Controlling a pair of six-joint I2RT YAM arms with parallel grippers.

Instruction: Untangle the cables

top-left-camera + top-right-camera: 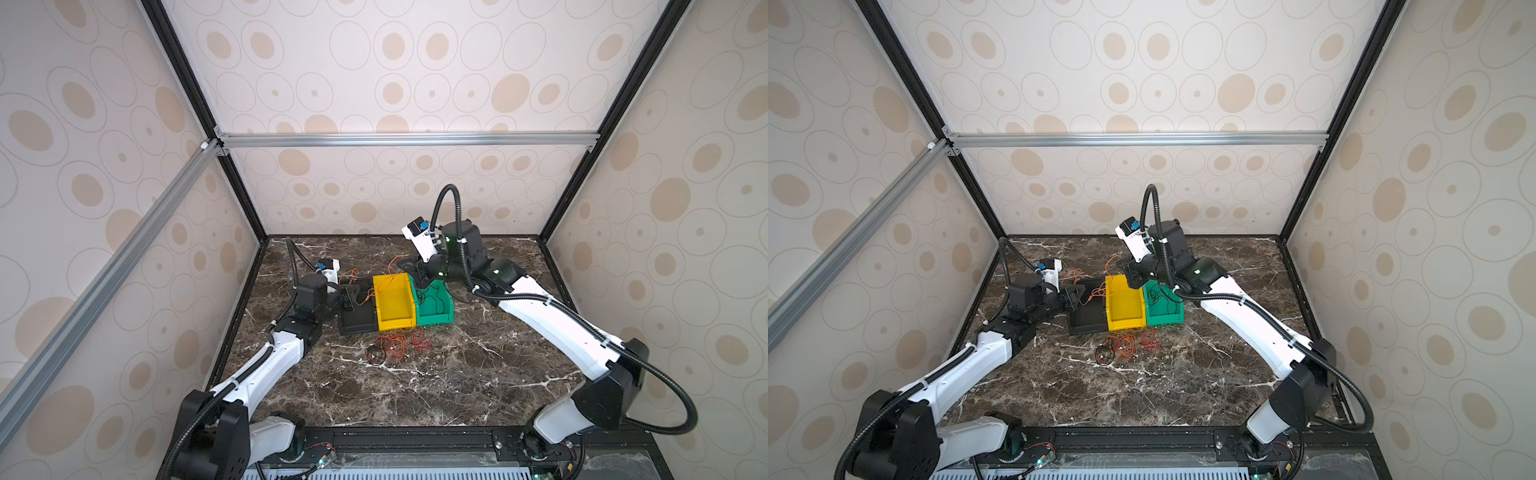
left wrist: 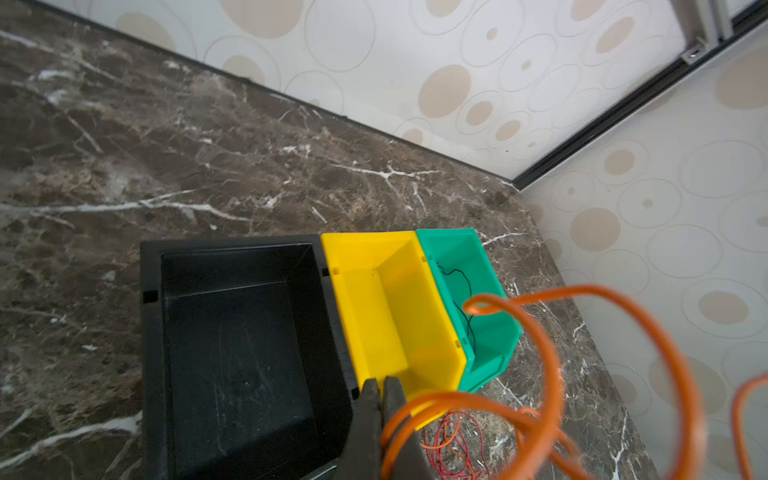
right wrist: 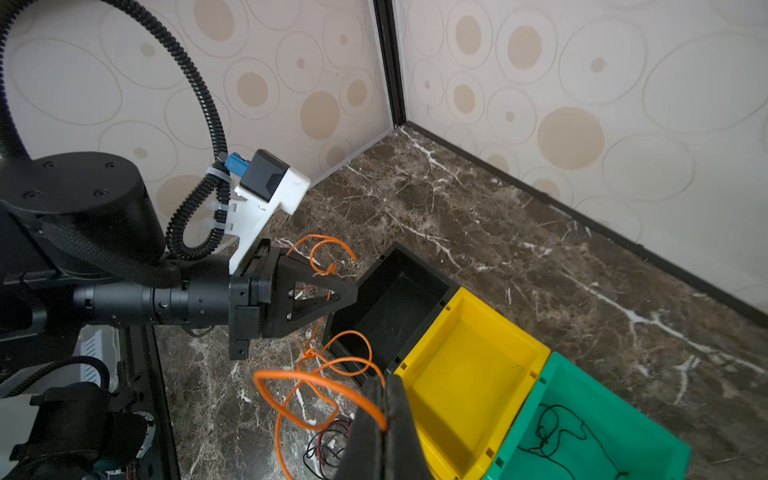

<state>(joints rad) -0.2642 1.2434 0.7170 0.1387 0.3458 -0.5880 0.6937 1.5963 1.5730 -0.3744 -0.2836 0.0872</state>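
Observation:
An orange cable [image 3: 316, 379] hangs in curly loops between my two grippers, above the black bin [image 1: 359, 330]. My left gripper [image 2: 384, 384] is shut on one part of it, and the cable [image 2: 548, 374] curls out from between the jaws. My right gripper [image 3: 384, 380] is shut on another part, over the yellow bin's [image 3: 536, 353] far end. In both top views the left gripper [image 1: 352, 296] and the right gripper [image 1: 417, 277] are raised over the bins. A tangle of red, orange and black cables [image 1: 395, 347] lies on the table in front of the bins. A thin black cable [image 3: 557, 432] lies in the green bin [image 1: 434, 319].
The black, yellow [image 1: 397, 324] and green bins stand side by side mid-table on the dark marble top [image 1: 457, 386]. Patterned walls close in the back and both sides. The black bin's floor [image 2: 249, 353] holds nothing.

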